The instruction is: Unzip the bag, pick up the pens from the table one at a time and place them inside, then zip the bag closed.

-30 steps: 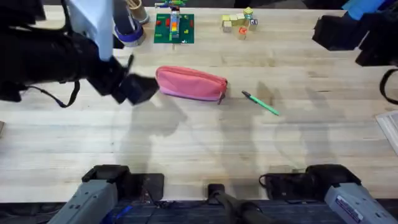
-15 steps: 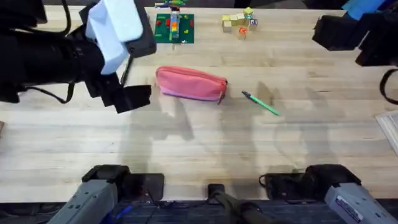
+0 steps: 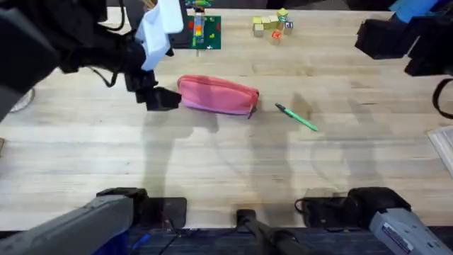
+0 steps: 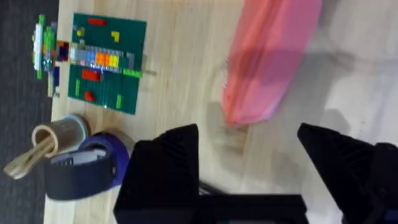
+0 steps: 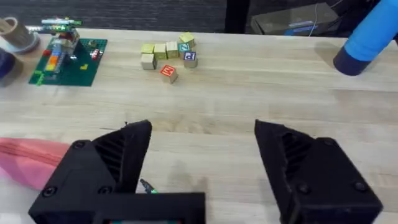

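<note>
Right gripper (image 5: 200,163) with its two black fingers spread wide above the table (image 5: 261,81). Beyond it lie a cluster of small blocks (image 5: 166,55) and, well apart from them, a green baseplate (image 5: 65,65) carrying brick pieces. One end of the pink bag (image 5: 25,163) lies beside one finger, and a pen tip (image 5: 147,185) shows near that finger's inner side.

Surface (image 3: 212,163): light wooden planks, visible grain.
Middle: pink-red pencil pouch (image 3: 217,95), lying flat.
Just right of the pouch: green pen (image 3: 297,118), apart from it.
Far edge: green brick baseplate (image 3: 199,32), cluster of wooden letter blocks (image 3: 272,26), tape rolls (image 4: 84,163).
</note>
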Robot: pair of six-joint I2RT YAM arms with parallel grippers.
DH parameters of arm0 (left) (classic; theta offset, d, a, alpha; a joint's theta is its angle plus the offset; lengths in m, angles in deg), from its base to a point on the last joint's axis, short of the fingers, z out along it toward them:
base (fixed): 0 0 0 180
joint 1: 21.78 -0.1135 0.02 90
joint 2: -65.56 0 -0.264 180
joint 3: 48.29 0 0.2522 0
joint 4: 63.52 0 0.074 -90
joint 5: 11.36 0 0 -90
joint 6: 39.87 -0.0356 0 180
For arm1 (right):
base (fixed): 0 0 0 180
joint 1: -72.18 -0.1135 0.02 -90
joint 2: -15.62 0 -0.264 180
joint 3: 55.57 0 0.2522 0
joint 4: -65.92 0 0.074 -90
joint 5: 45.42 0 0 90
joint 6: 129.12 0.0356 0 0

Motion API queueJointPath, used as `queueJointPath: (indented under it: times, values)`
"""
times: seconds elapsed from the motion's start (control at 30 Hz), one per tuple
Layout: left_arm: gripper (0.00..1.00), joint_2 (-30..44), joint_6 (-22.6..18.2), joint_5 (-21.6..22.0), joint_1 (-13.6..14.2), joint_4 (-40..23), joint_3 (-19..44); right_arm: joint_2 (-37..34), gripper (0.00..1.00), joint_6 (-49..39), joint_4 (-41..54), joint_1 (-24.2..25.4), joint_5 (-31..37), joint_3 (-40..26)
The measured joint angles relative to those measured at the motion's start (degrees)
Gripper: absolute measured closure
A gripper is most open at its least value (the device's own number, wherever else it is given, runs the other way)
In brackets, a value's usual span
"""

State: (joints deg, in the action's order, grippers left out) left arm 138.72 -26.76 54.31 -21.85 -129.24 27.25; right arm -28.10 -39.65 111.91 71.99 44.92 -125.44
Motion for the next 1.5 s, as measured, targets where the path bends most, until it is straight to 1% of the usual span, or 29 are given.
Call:
queueJointPath:
  times: [0.2,0.33,0.5,0.6,0.73,0.87,0.9,0.97,1.03,1.13,1.17,1.23,1.33,1.43,1.5]
  values:
    - [0.006,7.7,-2.8,-5.5,-3.2,6.1,0.0,0.0,0.005,-0.2,0.0,0.0,0.0,0.0]
    - [0.007,12.3,-3.7,-8.0,-4.6,8.7,0.0,0.0,0.005,-0.2,0.0,0.0,0.0,0.0]
    - [0.007,16.9,-4.1,-11.7,-4.8,12.0,0.0,0.0,0.005,-0.2,0.0,0.0,0.0,0.0]
    - [0.007,19.2,-4.2,-13.4,-4.8,12.6,0.0,0.0,0.005,-0.2,-0.1,0.0,0.0,0.0]
    - [0.007,21.6,-4.2,-14.3,-4.8,12.4,0.0,0.0,0.005,-0.2,-0.1,0.0,0.0,0.0]
    - [0.007,21.9,-4.2,-14.7,-4.8,12.4,0.0,0.0,0.005,-0.4,-0.1,0.0,0.0,0.0]
    - [0.04,21.9,-4.1,-14.7,-4.8,12.3,0.0,0.0,0.005,-0.4,-0.1,0.0,0.0,0.0]
    - [0.159,21.9,-4.2,-14.9,-4.8,12.1,0.0,0.0,0.005,-0.4,-0.1,0.0,0.0,0.0]
    - [0.325,21.9,-4.1,-15.0,-4.7,11.9,0.0,0.0,0.005,-0.4,-0.1,0.0,0.0,0.0]
    - [0.806,21.9,-4.2,-15.1,-4.7,11.8,0.0,0.0,0.005,-0.4,-0.1,0.0,0.0,0.0]
    - [0.92,21.9,-4.4,-15.1,-4.7,11.8,0.0,0.0,0.005,-0.4,-0.1,0.0,0.0,0.0]
    - [0.953,22.1,-4.4,-15.1,-4.6,11.9,0.0,0.0,0.005,-0.4,0.0,0.0,-0.1,0.0]
    - [0.956,22.1,-4.4,-15.1,-4.6,11.9,0.0,0.0,0.005,-0.3,0.0,0.0,-1.8,0.0]
    - [0.956,22.1,-4.4,-15.1,-4.6,11.9,0.0,-0.5,0.005,-0.4,0.0,0.0,-6.3,0.0]
    - [0.957,22.1,-4.4,-15.1,-4.6,11.9,0.0,-1.4,0.004,-0.4,0.7,-0.4,-10.6,-0.1]
